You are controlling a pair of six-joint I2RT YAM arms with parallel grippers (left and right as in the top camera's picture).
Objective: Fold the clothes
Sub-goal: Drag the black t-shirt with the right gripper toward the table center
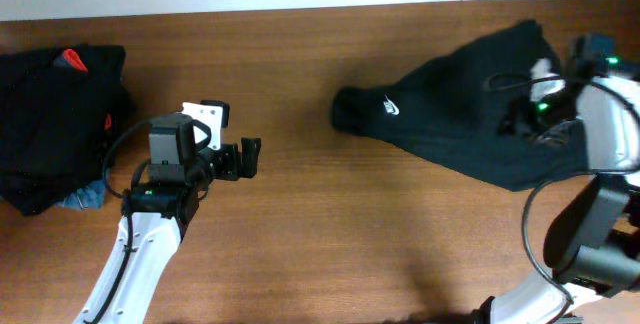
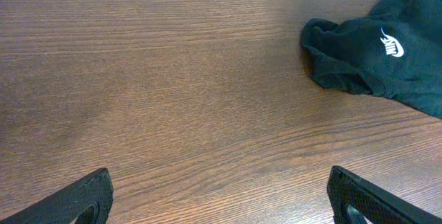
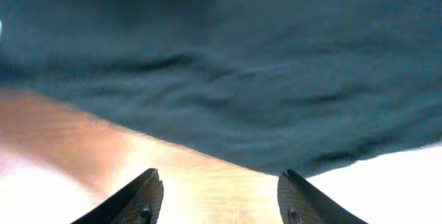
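Wooden table (image 1: pixel 330 234) | swoosh shirt (image 1: pixel 440 114) right, far edge hidden | dark pile (image 1: pixel 45 134) upper left (contents unclear) | left gripper (image 2: pixel 217 174) fingers apart | right gripper (image 3: pixel 219 174) apart over shirt

On the table (image 1: pixel 330 244), shirt (image 1: pixel 450 114) right, clothes pile (image 1: pixel 50 124) far left.

The left arm (image 1: pixel 140 254) has a white link, a grey camera block (image 1: pixel 170 144) and a looped black cable (image 1: pixel 112 149). The right arm (image 1: pixel 610 129) is white and black too, with a green light (image 1: pixel 542 106). Its black fingers (image 3: pixel 131 198) bear screws (image 3: pixel 141 213).

Soft matt dark teal cloth shirt (image 1: pixel 460 124) lies on a smooth wood-grain table (image 1: pixel 330 234) with faint sheen
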